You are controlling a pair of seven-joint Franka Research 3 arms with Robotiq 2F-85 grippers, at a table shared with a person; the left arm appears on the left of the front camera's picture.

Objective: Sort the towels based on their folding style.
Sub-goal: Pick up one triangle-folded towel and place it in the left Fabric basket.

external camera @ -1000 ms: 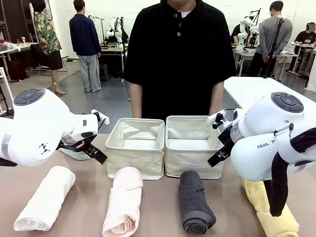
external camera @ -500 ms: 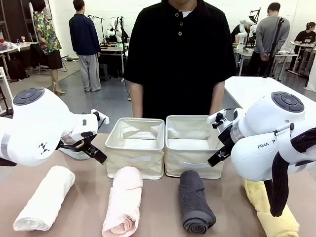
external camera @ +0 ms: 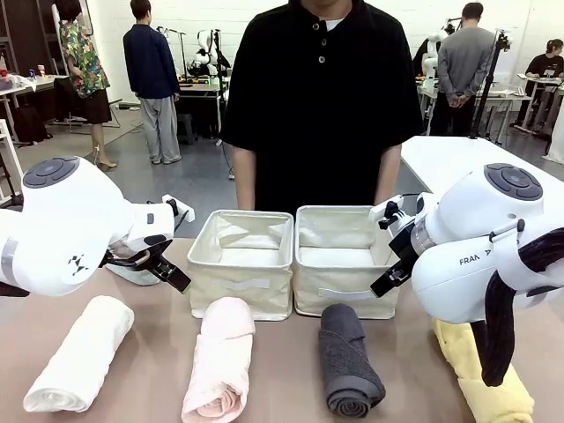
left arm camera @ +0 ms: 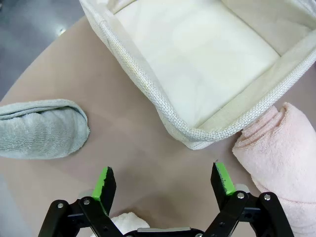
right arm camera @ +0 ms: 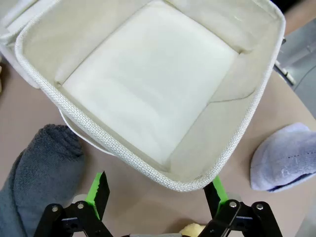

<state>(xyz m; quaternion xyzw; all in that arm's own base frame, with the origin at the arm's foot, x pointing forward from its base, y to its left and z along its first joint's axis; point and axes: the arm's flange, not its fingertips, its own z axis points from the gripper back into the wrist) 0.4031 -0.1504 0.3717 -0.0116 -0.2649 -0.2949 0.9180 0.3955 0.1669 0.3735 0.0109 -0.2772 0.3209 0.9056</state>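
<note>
Four rolled towels lie along the near table edge: white (external camera: pixel 79 353), pink (external camera: pixel 219 359), dark grey (external camera: pixel 347 359) and yellow (external camera: pixel 485 379). The sage-green cone towel (left arm camera: pixel 42 129) lies left of the left bin, partly hidden behind my left arm in the front view. The light-blue cone towel (right arm camera: pixel 287 157) lies beside the right bin. My left gripper (left arm camera: pixel 165 182) hangs open over bare table between the green towel, the pink roll (left arm camera: pixel 284 153) and the white roll's end (left arm camera: pixel 129 221). My right gripper (right arm camera: pixel 157 190) is open over the table just in front of the right bin's near wall, beside the grey roll (right arm camera: pixel 39 173).
Two beige fabric bins, left (external camera: pixel 241 284) and right (external camera: pixel 344 295), stand side by side mid-table with nothing inside. A person in a black shirt (external camera: pixel 319 97) stands right behind them. My two bulky white arms flank the bins.
</note>
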